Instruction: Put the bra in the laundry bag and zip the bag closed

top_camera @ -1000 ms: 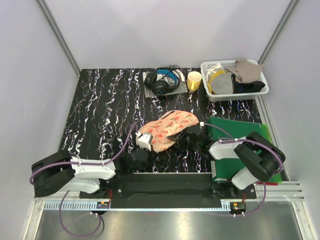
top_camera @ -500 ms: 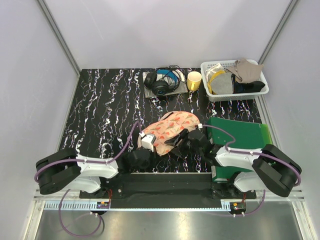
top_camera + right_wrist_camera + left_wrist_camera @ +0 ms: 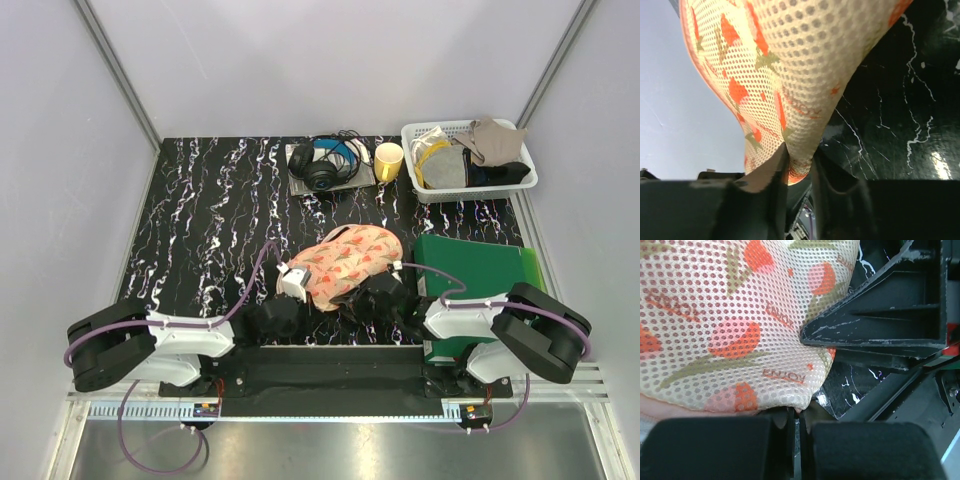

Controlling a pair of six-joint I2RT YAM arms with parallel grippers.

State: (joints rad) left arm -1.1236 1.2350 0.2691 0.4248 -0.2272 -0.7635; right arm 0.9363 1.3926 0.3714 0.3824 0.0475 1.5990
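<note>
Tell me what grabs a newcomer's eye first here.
The peach printed laundry bag stands out on the black marbled table, near the front centre, pinched by the left gripper and the right gripper. Next come the green folder at right and the white basket at the back right.

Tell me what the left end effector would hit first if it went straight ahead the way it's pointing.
The laundry bag. The left end effector pinches its near edge, and the mesh fills the line ahead; the right end effector seems to lie beyond, depth unclear.
</note>
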